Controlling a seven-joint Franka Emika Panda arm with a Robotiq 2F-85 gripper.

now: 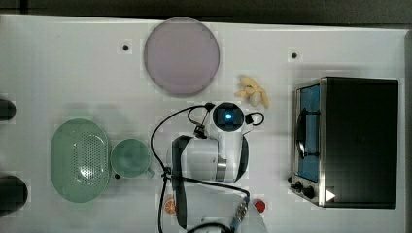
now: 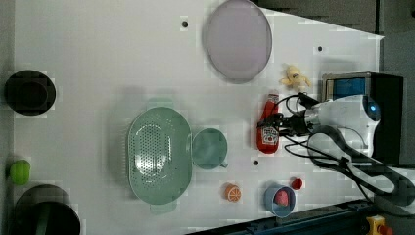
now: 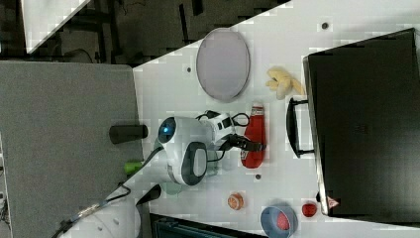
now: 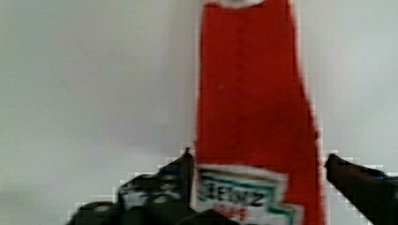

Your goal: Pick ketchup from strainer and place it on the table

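The ketchup (image 2: pixel 268 128) lies flat on the desk (image 2: pixel 98 58), directly under the tool (image 2: pixel 274 128), which straddles its labelled lower body. In the wrist view the ketchup (image 4: pixel 256 108) runs between the two fingers (image 4: pixel 155 183), one finger close against the label's side and the other standing a little off the red body, so the tool is spread and not pinching the bottle. In the right view the ketchup (image 3: pixel 254 135) has its white cap pointing away from the tool (image 3: pixel 251 145) toward the plate (image 3: pixel 223 64), and its broad base extends past the tool on the other side.

The arm (image 2: pixel 342 120) reaches out low over the desk, its white wrist housing with a blue light just behind the tool and black cables looping around it. In the top view the arm (image 1: pixel 214 155) covers the bottle from above.

Beyond the ketchup's cap, away from the tool, lies the plate (image 2: pixel 237 39), with a small yellow toy (image 2: pixel 294 77) near it. To the far side of the ketchup from the arm stands a green cup (image 2: pixel 209 148), and touching the cup on its farther side is the strainer (image 2: pixel 159 154), well apart from the tool. A black oven (image 2: pixel 386 117) sits behind the arm. Near the desk's edge, past the ketchup's base, are an orange slice (image 2: pixel 233 192), a blue bowl (image 2: pixel 279 199) holding something pink, and a small red item (image 2: pixel 296 183).
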